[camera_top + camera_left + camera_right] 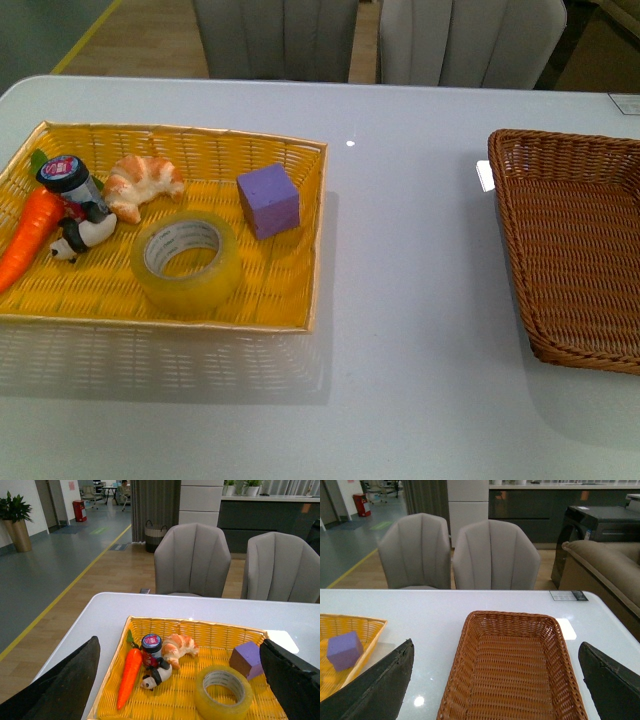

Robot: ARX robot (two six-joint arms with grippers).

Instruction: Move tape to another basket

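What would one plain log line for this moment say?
step: not begun | tape: lying flat in yellow basket | brown basket: empty | left gripper: open, facing yellow basket | right gripper: open, facing brown basket

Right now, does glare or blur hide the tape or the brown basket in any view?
Front view: a glare spot on the table; the tape is sharp. Left wrist view: tape clear. Right wrist view: a bright patch beside the brown basket, nothing hidden.

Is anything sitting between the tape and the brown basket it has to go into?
Only the yellow basket's right wall, which the tape must clear. The purple cube sits farther back, off the direct line, and nothing visible lies on the table before the brown basket.
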